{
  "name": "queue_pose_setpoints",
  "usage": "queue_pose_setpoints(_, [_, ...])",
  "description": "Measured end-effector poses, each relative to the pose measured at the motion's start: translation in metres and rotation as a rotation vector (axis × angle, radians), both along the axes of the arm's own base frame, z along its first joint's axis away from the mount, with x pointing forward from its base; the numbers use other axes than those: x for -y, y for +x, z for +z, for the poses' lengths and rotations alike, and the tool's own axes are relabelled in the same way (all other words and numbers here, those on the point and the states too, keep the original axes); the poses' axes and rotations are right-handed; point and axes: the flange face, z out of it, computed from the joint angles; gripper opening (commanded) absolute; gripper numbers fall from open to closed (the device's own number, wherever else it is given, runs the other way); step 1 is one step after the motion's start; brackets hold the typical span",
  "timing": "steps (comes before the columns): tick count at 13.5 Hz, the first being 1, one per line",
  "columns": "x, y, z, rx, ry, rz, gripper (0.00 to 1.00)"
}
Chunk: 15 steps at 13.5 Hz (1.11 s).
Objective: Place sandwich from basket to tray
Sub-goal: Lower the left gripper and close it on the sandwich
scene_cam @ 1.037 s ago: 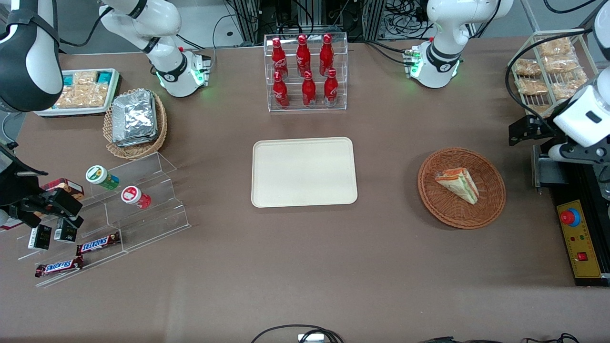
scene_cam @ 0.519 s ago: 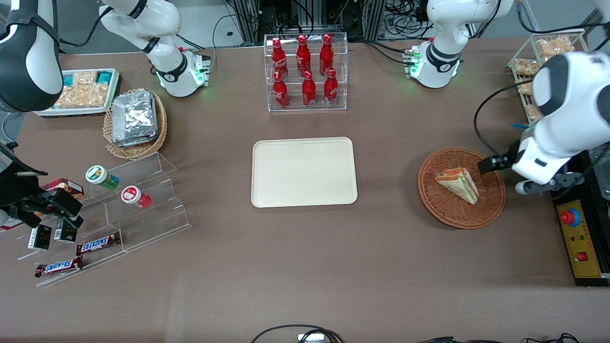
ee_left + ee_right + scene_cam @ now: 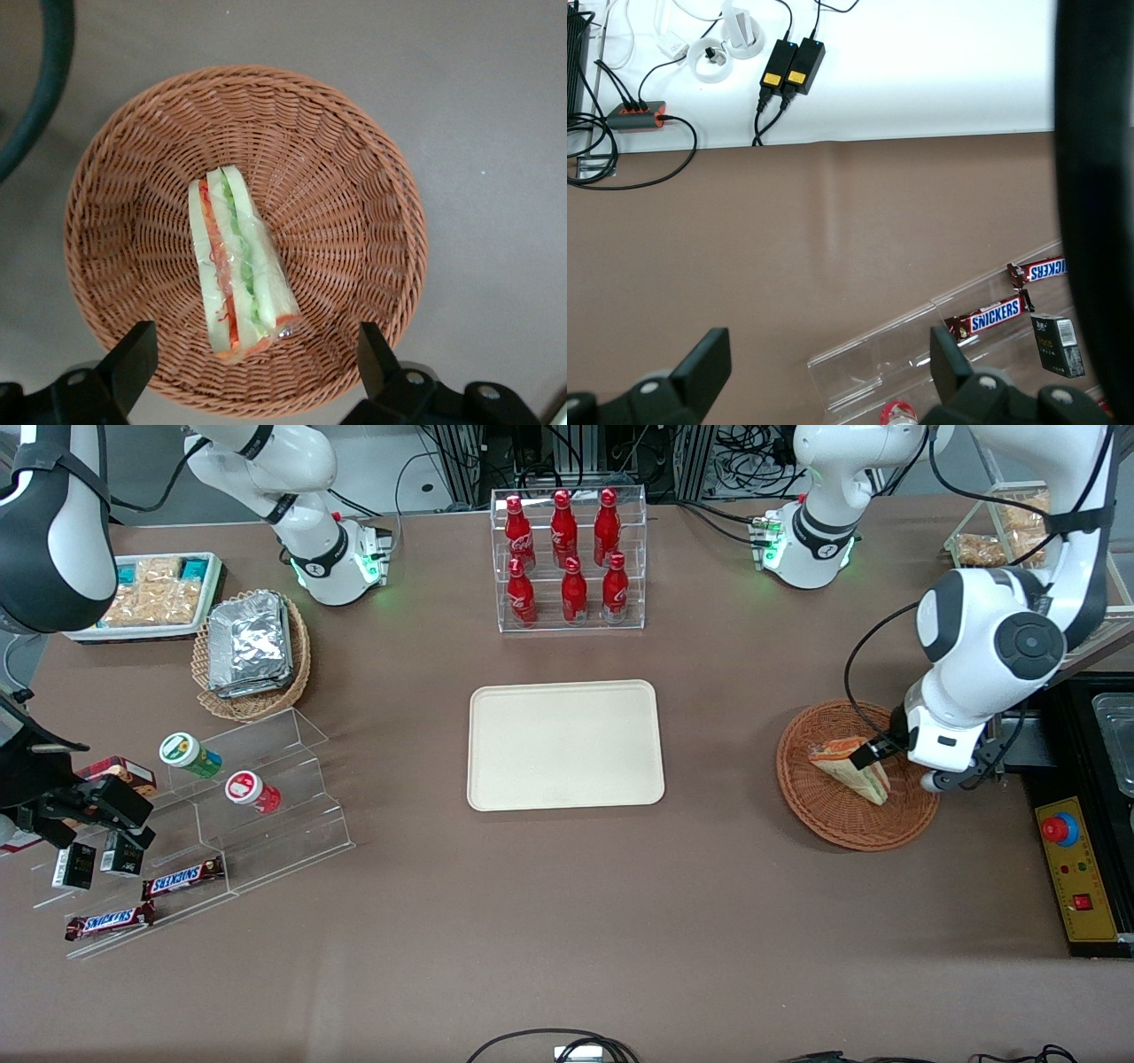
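Observation:
The sandwich [image 3: 833,758] [image 3: 235,266], a wrapped wedge with green, orange and red filling, lies in the round reddish-brown wicker basket [image 3: 802,802] [image 3: 354,177] toward the working arm's end of the table. My left gripper [image 3: 875,756] [image 3: 252,359] hovers over the basket, open, with its black fingertips [image 3: 135,359] wide apart on either side of the sandwich's broad end and nothing between them. The cream rectangular tray [image 3: 565,746] lies flat at the table's middle, apart from the basket, with nothing on it.
A clear rack of red bottles [image 3: 567,558] stands farther from the camera than the tray. A control box with a red button [image 3: 1076,868] and a wire rack of bagged snacks [image 3: 1019,522] sit at the working arm's end. A foil-packet basket [image 3: 252,646] and acrylic steps [image 3: 257,797] are toward the parked arm's end.
The left arm has swung in from the table's end and now holds its gripper over the basket at the sandwich. The sandwich, basket and tray have not moved.

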Motion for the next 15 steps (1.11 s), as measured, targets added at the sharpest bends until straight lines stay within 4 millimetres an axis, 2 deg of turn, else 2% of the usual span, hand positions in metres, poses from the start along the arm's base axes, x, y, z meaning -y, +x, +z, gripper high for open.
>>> queue_pose_setpoints(6, [-0.002,-0.019,-0.042,0.042,-0.009,0.132,1.00])
queue_pose_setpoints(13, [-0.002,-0.028,-0.088,0.069,-0.026,0.213,1.00])
queue_pose_setpoints(14, [-0.002,-0.028,-0.093,0.068,-0.028,0.218,0.99])
queue_pose_setpoints(15, [-0.002,-0.028,-0.097,0.068,-0.029,0.222,0.89])
